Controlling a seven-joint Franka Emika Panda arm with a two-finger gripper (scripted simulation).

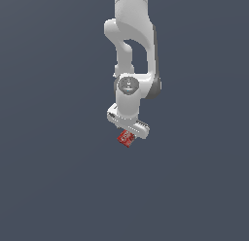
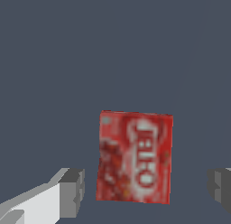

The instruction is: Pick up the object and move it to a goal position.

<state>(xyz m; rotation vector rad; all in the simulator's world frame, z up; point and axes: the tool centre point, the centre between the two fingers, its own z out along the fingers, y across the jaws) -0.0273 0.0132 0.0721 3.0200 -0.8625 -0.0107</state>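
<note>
Item: white arm's gripper [image 1: 128,132] poised over the red box [image 1: 126,138], jaws spread wide.

Detail: in the wrist view the gripper [image 2: 146,187] stands open, its two grey fingertips [image 2: 73,191] well apart, wider than the red box [image 2: 134,156] lying between them. A clear gap shows on each side of the box; neither pad touches it, nothing is held. The box lies flat on the dark grey floor [image 1: 53,177], white lettering face-up. In the exterior view it peeks out just beneath the gripper, near the middle.
</note>
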